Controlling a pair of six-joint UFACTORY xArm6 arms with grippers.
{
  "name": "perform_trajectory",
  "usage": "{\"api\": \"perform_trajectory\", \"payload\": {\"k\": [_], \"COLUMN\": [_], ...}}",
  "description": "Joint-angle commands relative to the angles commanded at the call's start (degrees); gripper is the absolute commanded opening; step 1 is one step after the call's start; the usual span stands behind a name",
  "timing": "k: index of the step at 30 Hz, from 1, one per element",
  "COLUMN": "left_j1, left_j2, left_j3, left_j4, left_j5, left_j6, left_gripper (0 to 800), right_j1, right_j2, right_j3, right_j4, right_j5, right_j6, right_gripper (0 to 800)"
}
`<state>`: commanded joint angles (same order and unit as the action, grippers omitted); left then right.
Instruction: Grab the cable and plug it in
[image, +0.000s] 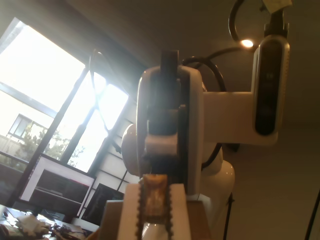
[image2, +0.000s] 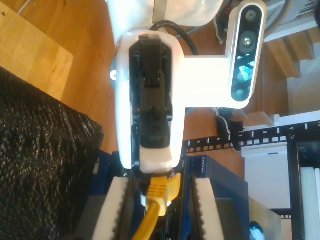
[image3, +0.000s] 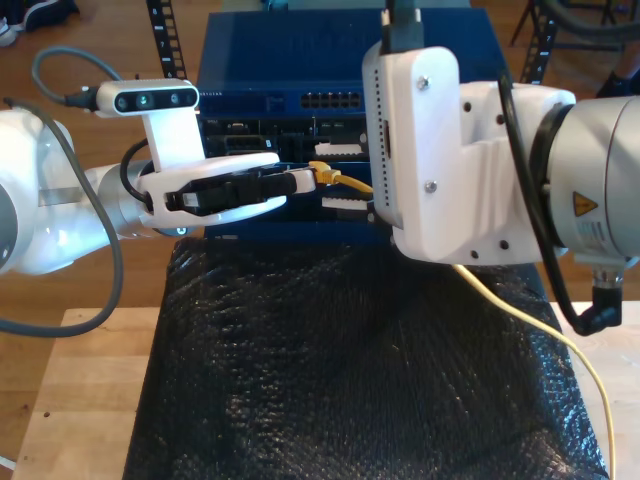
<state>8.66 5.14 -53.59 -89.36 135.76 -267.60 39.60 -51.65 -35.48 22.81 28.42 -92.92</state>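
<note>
Cable (image3: 346, 183) position first: its yellow-booted end sits at centre frame in the exterior view, just in front of the blue box (image3: 340, 50) and a little below the row of dark sockets (image3: 330, 100) on the box's face. My second gripper (image3: 306, 180) reaches in from the exterior view's left and meets that end at its tip. In the second wrist view the toothed fingers (image2: 117, 210) of my second gripper (image2: 161, 210) are closed narrowly on the cable (image2: 159, 192) at the boot.

From the grip the cable runs along its length toward the exterior view's right. It passes behind the big white arm (image3: 450, 150) and trails down to the lower right over the black bubble wrap (image3: 350, 370). The clear tip is hidden by the fingers, so which way it points I cannot tell. The sockets lie above the boot and behind it, so I judge the coming move to be up and inward, and my second gripper is plainly the nearer one.

My first gripper (image: 155, 210) shows two toothed fingers close on either side of something yellowish-brown. It is perhaps more of the cable, but the backlight is harsh, and I cannot tell whether they clamp it.

Writing: small white numerals, 5 to 9, run along the black rack rail (image2: 250, 135). A label (image2: 202, 167) on the blue box is too small to read. A yellow warning triangle (image3: 583, 205) sits on the big arm, and the print under it is illegible.
</note>
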Motion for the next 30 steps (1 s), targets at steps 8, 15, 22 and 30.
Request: {"api": "perform_trajectory", "payload": {"k": [8,15,22,30], "left_j1": [0.0,0.0,0.0,0.1], "left_j2": [0.0,0.0,-0.1,-0.1], "left_j3": [-0.2,-0.3,-0.3,-0.4], "left_j4": [0.0,0.0,0.0,0.0], "left_j5": [0.0,-0.1,0.0,0.0], "left_j6": [-0.3,-0.3,-0.3,-0.4], "left_gripper": [8,8,8,40], "right_j1": [0.1,0.0,0.0,0.0], "right_j2": [0.0,0.0,0.0,0.0], "right_j3": [0.1,0.1,0.4,0.4], "right_j4": [0.1,0.1,0.1,0.1], "right_j5": [0.0,-0.1,-0.1,-0.2], "right_j6": [0.1,0.1,0.6,0.8], "right_gripper": [226,186,128,52]}}
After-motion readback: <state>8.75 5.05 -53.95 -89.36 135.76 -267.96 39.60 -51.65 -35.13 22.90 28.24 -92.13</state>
